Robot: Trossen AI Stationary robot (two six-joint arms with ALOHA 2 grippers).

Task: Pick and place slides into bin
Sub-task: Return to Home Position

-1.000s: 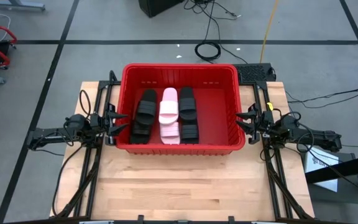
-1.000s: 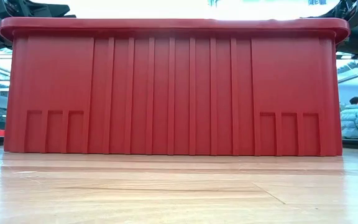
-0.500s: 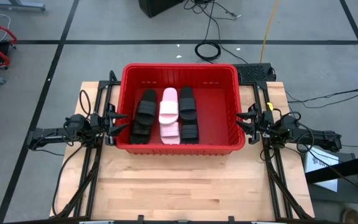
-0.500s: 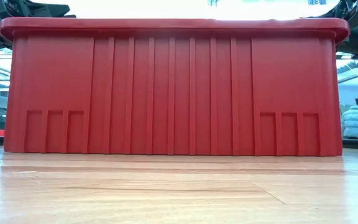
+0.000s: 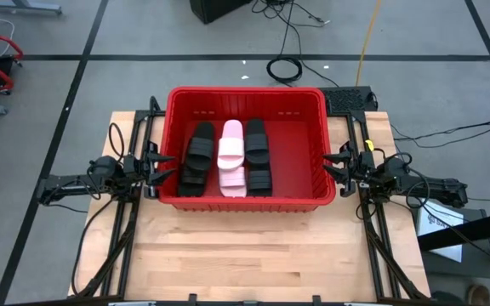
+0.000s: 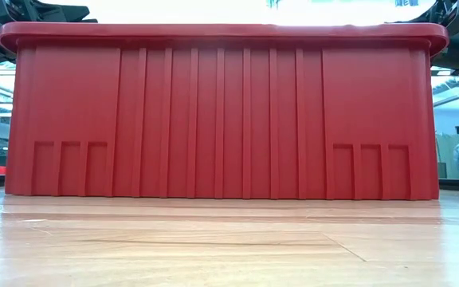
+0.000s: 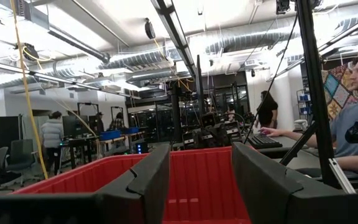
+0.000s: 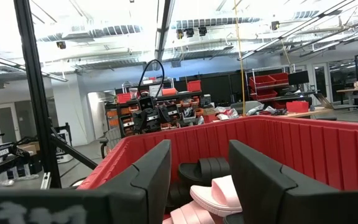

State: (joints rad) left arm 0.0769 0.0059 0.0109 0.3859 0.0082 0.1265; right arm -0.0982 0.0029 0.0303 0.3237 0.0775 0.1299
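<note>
The red bin stands mid-table and fills the low view. Inside it lie black slides at the left, pale pink slides in the middle and black slides to their right, resting on the bin's floor. My left gripper is open and empty just outside the bin's left wall. My right gripper is open and empty just outside the right wall. The right wrist view shows a pink slide and a black slide in the bin.
Bare wooden table lies in front of the bin. Black frame rails run along both sides of the table. Cables lie on the floor behind. A person sits beyond the table in the left wrist view.
</note>
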